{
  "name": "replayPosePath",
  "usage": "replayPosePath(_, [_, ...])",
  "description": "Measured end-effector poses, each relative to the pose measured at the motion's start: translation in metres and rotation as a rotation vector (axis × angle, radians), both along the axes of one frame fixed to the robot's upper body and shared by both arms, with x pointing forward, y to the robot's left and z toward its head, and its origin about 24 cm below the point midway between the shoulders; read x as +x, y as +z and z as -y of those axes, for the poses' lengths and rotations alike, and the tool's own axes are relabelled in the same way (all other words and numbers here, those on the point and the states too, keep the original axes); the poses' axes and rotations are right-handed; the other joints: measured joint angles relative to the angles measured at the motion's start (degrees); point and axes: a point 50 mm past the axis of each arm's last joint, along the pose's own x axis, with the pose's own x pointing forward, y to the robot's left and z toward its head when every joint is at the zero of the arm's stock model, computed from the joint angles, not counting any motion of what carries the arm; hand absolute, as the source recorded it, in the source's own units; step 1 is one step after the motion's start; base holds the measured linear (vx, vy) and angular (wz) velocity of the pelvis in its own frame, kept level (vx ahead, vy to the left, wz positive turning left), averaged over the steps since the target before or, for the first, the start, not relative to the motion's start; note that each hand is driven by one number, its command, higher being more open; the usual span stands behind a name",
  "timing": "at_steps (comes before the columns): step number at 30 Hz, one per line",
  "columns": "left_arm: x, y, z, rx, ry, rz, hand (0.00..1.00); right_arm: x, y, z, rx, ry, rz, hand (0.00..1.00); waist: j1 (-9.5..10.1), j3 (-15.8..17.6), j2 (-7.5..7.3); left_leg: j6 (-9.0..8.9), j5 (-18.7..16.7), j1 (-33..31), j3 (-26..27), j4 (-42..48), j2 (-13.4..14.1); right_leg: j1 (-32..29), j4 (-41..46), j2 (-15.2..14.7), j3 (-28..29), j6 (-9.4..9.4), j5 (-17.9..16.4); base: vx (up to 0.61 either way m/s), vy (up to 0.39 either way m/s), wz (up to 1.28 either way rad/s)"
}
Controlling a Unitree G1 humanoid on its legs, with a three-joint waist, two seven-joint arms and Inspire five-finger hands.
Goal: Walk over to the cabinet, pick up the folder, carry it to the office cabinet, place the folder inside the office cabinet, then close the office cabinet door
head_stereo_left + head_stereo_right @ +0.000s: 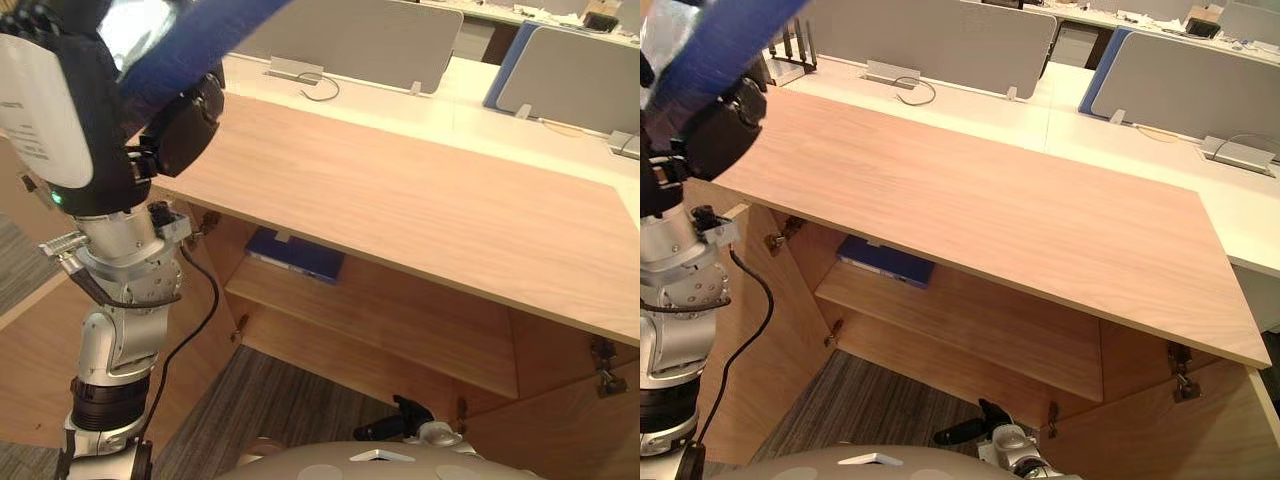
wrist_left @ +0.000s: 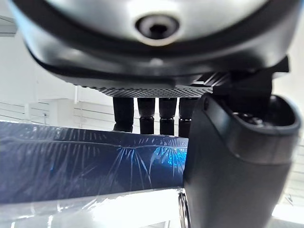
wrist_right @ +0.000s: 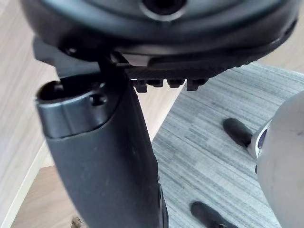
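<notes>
Left wrist view: fingers and thumb of left hand pinching blue folder, raised far left above open office cabinet; right hand low, near, grip unclear.

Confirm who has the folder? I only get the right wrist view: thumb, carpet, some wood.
Observer: The left hand has it. Its fingers and thumb pinch the blue folder, raised high at the left of the head views.
Operator: Cabinet open?
Observer: Yes. The office cabinet is open under its top, doors swung out on both sides.
Operator: Anything on the shelves?
Observer: One flat blue item lies at the left end of the upper shelf, with bare wood to its right.
</notes>
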Motion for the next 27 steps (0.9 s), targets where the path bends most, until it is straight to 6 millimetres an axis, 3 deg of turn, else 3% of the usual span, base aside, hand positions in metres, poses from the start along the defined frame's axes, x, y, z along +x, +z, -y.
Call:
replayPosePath(8, [-0.009, 0.005, -0.003, -0.132, -0.078, 0.057, 0.00, 0.000, 0.000, -0.001, 0.001, -0.001, -0.002, 1.00, 0.36, -0.23, -0.28, 0.01, 0.29, -0.04, -0.61, -0.14, -0.14, 0.30, -0.10, -0.05, -0.61, 0.03, 0.02, 0.00, -0.007, 0.04])
replayPosePath(16, [-0.013, 0.006, -0.006, -0.464, -0.502, 0.076, 0.00, -0.002, -0.001, 0.001, 0.005, -0.026, -0.017, 1.00, 0.42, -0.26, -0.14, -0.05, 0.76, -0.05, -1.39, -0.84, -0.23, 0.66, -0.35, 0.00, -1.39, 0.03, 0.02, 0.00, -0.011, 0.04])
replayPosePath(27, [-0.006, -0.004, 0.006, -0.619, -1.001, -0.055, 0.00, -0.001, -0.001, 0.000, 0.024, -0.042, -0.033, 1.00, 0.35, -0.29, 0.85, -0.06, 1.03, -0.76, -2.66, -0.87, -0.58, 0.72, -0.44, -0.14, -2.73, 0.03, 0.01, 0.00, -0.001, 0.07])
